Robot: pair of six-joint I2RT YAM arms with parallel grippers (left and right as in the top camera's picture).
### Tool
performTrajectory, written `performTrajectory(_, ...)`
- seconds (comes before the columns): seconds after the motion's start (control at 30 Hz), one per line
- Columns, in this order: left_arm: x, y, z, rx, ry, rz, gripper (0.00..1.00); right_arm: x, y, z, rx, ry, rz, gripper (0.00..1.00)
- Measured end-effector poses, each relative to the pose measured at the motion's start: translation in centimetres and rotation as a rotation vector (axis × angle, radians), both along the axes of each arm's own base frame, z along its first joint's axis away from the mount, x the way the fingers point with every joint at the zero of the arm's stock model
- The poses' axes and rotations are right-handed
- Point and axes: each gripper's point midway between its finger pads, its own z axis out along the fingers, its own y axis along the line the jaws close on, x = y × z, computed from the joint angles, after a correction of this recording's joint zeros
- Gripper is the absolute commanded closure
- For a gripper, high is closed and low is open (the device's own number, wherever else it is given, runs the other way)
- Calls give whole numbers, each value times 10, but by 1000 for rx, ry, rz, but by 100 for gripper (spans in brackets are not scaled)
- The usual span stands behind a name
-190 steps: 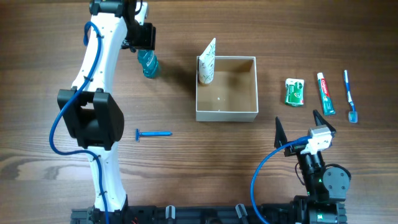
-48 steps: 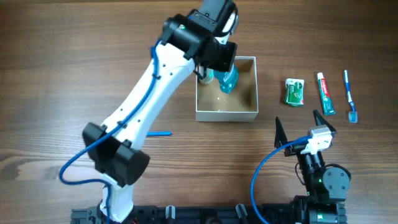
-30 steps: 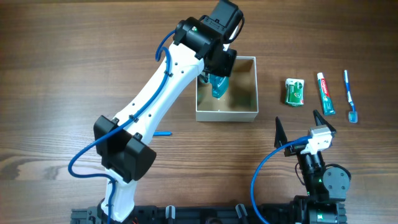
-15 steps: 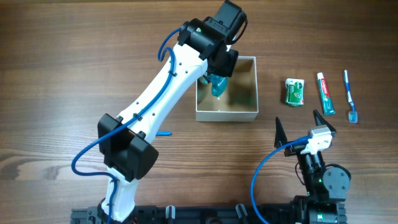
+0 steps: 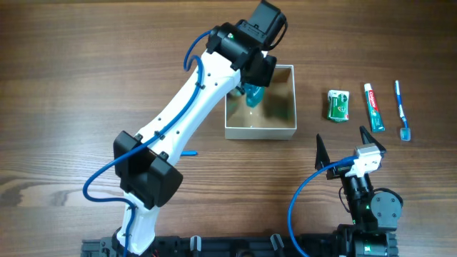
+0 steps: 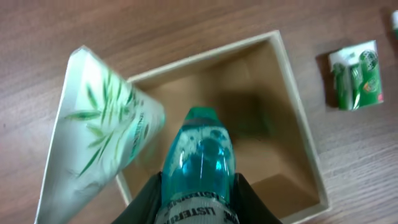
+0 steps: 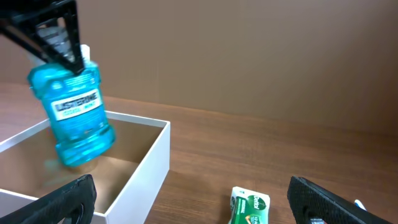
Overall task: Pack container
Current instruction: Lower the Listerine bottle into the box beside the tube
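Note:
The container is a square white box with a tan inside, at the middle far side of the table. My left gripper hangs over its far left part, shut on a teal mouthwash bottle. In the left wrist view the fingers clamp the bottle at its capped neck. The bottle tilts, with its lower end inside the walls. A white pouch with green leaves leans in the container's left corner. My right gripper rests open near the front right, holding nothing.
To the right of the container lie a green soap pack, a toothpaste tube and a blue toothbrush. A blue razor shows partly under the left arm. The soap pack lies ahead of the right gripper.
The left arm carried the bottle from the far left of the table to the container. Over the last second it shifted only slightly right. The right arm has not moved.

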Motion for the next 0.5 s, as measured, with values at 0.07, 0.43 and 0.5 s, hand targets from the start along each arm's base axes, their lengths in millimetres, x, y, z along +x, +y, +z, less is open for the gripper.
performTrajectory(0.07,5,-7,4,-19,-30,-5,96,0,0,0,0,0,0,0)
performTrajectory(0.43,3,-17,7,-24,-55,-39,96,0,0,0,0,0,0,0)
performTrajectory(0.5,4,-18,7,-16,-68,-54,96,0,0,0,0,0,0,0)
